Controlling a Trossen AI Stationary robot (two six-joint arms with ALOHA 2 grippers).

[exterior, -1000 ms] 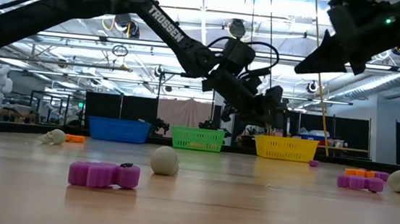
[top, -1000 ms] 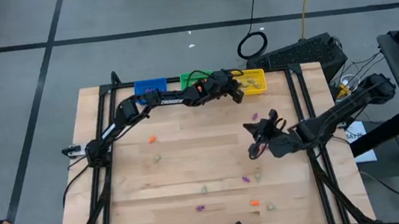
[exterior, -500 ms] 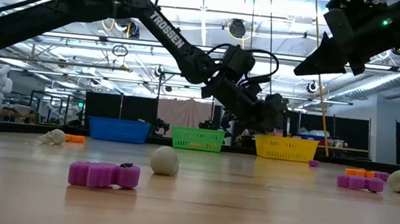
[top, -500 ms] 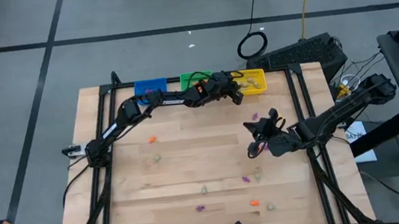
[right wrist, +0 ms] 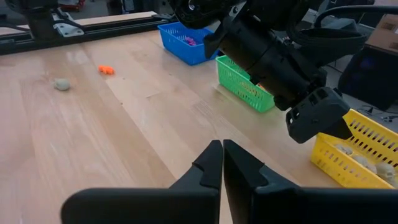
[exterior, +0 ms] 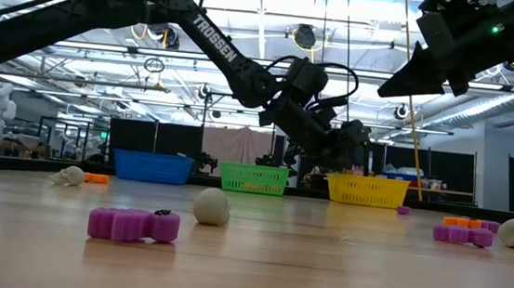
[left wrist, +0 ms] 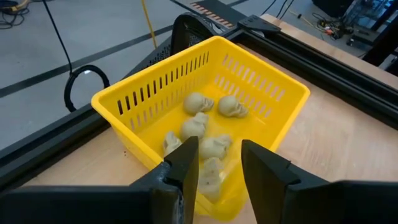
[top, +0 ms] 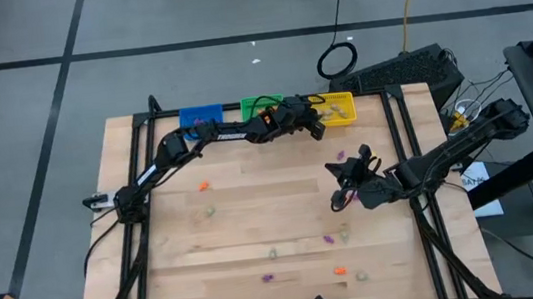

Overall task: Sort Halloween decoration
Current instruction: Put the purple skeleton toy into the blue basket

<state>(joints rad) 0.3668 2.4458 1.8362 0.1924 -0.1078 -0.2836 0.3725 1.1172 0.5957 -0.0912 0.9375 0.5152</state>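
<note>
High view: the left gripper (top: 318, 120) hangs by the yellow bin (top: 339, 109) at the table's 12 o'clock edge; trinkets (top: 270, 254) lie scattered toward 6 o'clock.

Left wrist view: its fingers (left wrist: 186, 168) stand apart, empty, above beige skulls (left wrist: 199, 124) in the bin.

Right wrist view: the right gripper (right wrist: 222, 163) is closed, empty, above bare wood.

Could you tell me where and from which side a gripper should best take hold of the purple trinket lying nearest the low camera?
Probably from straight above, pinching the narrow waist of the purple trinket. It lies flat on the table, low and wide with lobed ends, so a side approach offers little to grip.
</note>
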